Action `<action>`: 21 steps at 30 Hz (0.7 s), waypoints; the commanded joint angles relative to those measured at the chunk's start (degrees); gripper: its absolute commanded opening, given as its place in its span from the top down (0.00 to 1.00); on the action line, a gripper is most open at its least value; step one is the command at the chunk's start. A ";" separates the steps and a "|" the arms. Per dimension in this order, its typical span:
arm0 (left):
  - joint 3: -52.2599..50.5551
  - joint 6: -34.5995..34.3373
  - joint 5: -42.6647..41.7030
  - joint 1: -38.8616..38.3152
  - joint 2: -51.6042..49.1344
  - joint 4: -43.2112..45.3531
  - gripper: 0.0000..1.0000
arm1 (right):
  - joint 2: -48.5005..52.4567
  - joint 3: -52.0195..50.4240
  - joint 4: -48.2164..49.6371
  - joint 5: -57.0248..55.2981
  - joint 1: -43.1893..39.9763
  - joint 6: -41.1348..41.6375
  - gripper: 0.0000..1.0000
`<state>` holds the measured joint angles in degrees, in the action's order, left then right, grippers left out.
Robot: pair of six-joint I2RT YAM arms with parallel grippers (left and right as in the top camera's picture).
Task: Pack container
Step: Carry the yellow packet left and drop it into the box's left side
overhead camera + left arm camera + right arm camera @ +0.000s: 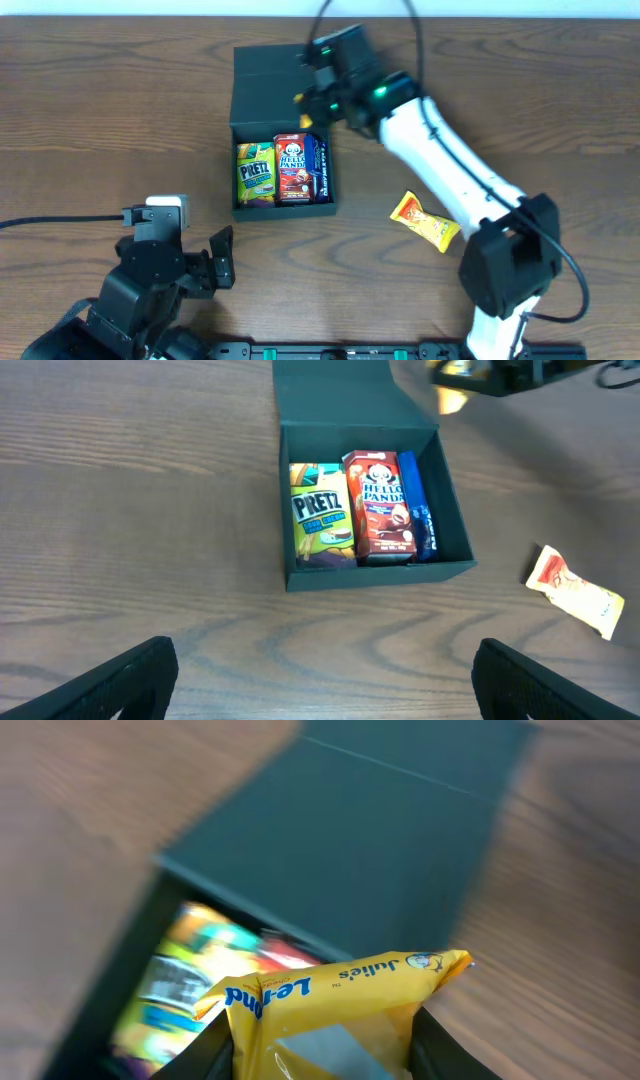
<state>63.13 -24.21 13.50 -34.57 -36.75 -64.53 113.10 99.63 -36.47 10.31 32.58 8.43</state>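
Note:
The container, a dark box with its lid flap laid back, stands at mid-table and holds a Pretz pack, a Hello Panda box and a blue packet. My right gripper hovers over the container's far right corner, shut on a yellow Julie's Le-Mond packet; that view is motion-blurred. In the left wrist view the container lies ahead of my left gripper, which stands open over bare wood near the front left, nothing between its fingers.
An orange-yellow snack packet lies loose on the table right of the container, also in the left wrist view as the snack packet. The right arm spans the table's right half.

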 commanded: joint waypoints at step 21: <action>0.35 -0.66 0.00 0.04 0.11 -0.22 0.05 | 9.14 1.14 9.22 -7.10 12.17 25.07 0.73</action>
<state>63.13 -24.21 13.50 -34.57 -36.75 -64.53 121.23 99.77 -27.75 6.11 44.05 28.23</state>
